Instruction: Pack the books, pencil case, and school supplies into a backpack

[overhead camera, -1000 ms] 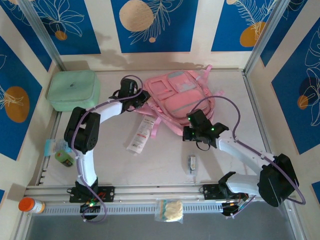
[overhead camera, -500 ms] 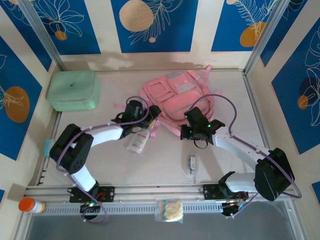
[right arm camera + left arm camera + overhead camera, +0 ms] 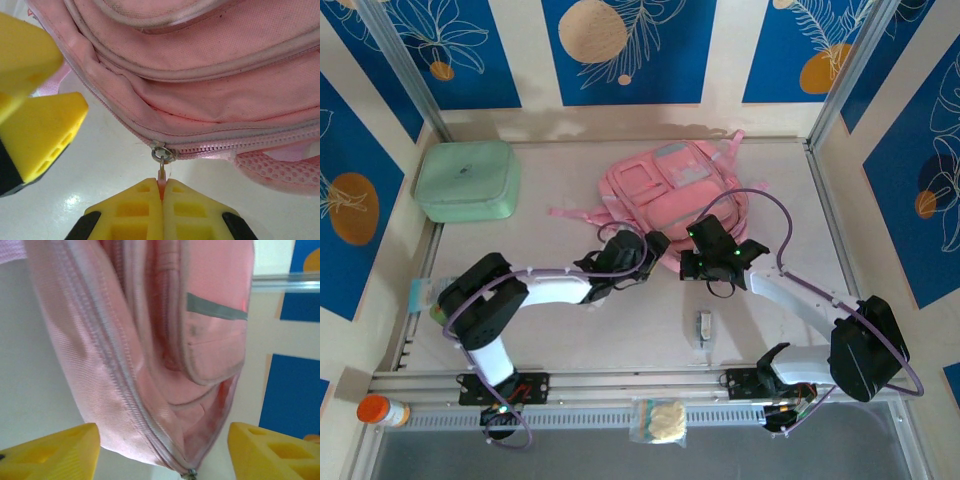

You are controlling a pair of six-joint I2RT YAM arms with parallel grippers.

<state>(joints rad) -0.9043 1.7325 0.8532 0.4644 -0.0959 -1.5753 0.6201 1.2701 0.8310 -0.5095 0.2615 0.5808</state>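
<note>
Zip step: right gripper (image 3: 162, 192) is pinched shut on the zip pull (image 3: 161, 180) at the near edge of the backpack (image 3: 670, 190), which lies far-centre on the worktop (image 3: 620, 330). The left gripper (image 3: 162, 430) stands wide, backpack's near-left edge between its jaws, nothing held. I'd clamp the fabric just left of the slider (image 3: 161, 151) first, then drag the pull along the track, low and straight. Versus a second ago: left arm swung over from the backpack's far-left side and opened up; right barely moved.
</note>
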